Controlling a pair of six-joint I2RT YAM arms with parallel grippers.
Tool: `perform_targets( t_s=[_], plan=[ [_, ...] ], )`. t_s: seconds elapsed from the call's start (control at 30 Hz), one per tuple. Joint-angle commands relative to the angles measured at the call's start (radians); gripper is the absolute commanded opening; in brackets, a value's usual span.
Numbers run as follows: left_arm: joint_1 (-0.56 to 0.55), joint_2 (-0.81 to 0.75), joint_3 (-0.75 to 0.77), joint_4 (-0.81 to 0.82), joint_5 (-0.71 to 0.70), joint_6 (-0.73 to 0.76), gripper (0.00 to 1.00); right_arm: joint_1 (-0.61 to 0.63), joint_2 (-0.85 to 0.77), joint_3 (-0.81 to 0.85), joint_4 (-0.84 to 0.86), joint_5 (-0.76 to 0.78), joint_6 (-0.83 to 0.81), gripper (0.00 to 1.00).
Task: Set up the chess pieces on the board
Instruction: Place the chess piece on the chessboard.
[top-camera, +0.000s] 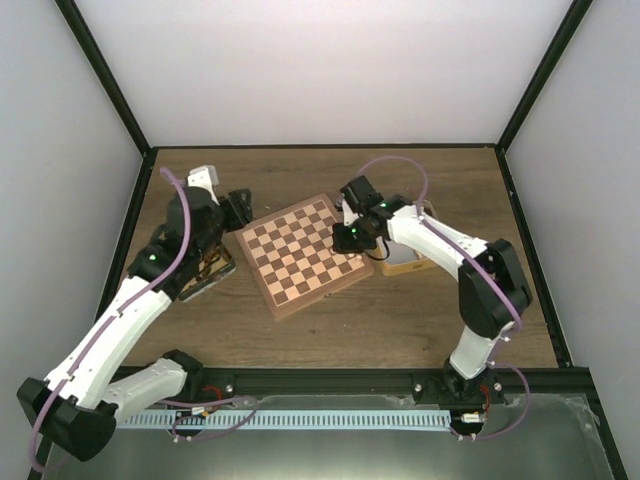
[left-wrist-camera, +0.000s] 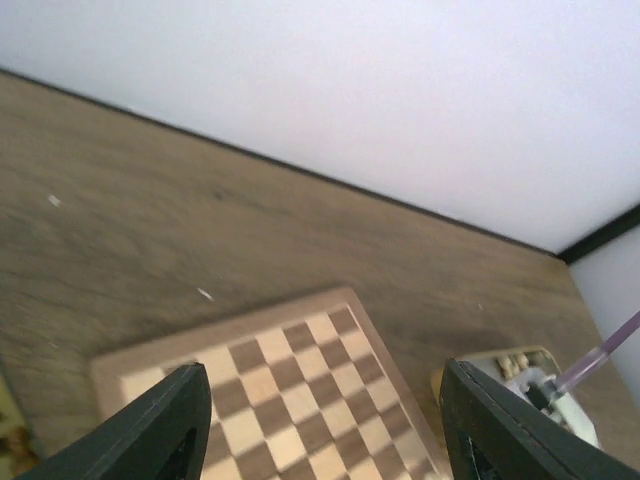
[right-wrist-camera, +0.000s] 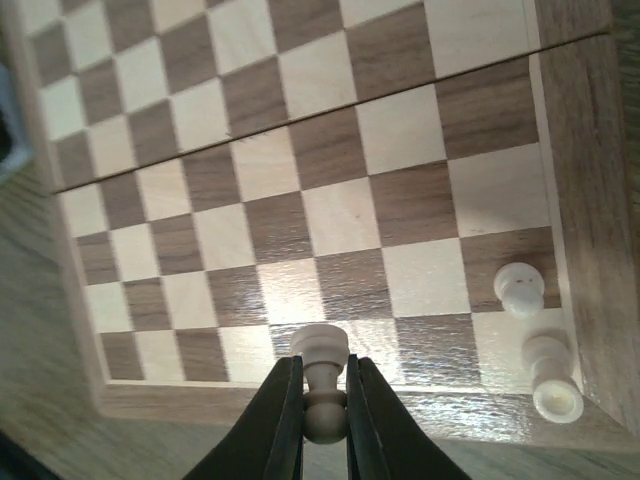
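The board (top-camera: 300, 253) lies turned on the table; it also shows in the left wrist view (left-wrist-camera: 300, 390) and the right wrist view (right-wrist-camera: 300, 180). My right gripper (right-wrist-camera: 322, 415) is shut on a cream pawn (right-wrist-camera: 322, 385), held base-down just above the board's edge row; in the top view it is at the board's right side (top-camera: 350, 238). Two cream pieces stand in the corner: one (right-wrist-camera: 520, 288) and another (right-wrist-camera: 552, 375). My left gripper (left-wrist-camera: 320, 430) is open and empty, above the board's left corner (top-camera: 232, 210).
A tin with cream pieces (top-camera: 408, 262) sits right of the board, partly under the right arm; it also shows in the left wrist view (left-wrist-camera: 520, 365). Another tin (top-camera: 208, 272) lies left of the board under the left arm. Black frame posts edge the table.
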Motion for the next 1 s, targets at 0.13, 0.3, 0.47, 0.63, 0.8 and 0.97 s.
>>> perform_targets(
  t_s=[0.13,0.3,0.47,0.63,0.8,0.97],
  plan=[
    [0.030,-0.041,0.022,-0.065,-0.151,0.167,0.65,0.072,0.189,0.214,-0.236,0.223,-0.074,0.07],
    [0.044,-0.041,-0.010,-0.044,-0.158,0.184,0.65,0.086,0.253,0.262,-0.307,0.294,-0.089,0.07],
    [0.054,-0.046,-0.032,-0.026,-0.156,0.191,0.65,0.087,0.290,0.300,-0.337,0.314,-0.098,0.07],
    [0.056,-0.051,-0.055,-0.011,-0.147,0.188,0.65,0.088,0.312,0.317,-0.331,0.309,-0.104,0.10],
    [0.057,-0.048,-0.065,-0.003,-0.145,0.184,0.65,0.088,0.329,0.327,-0.319,0.294,-0.110,0.15],
    [0.064,-0.040,-0.073,0.002,-0.141,0.173,0.65,0.087,0.329,0.331,-0.304,0.293,-0.104,0.28]
  ],
)
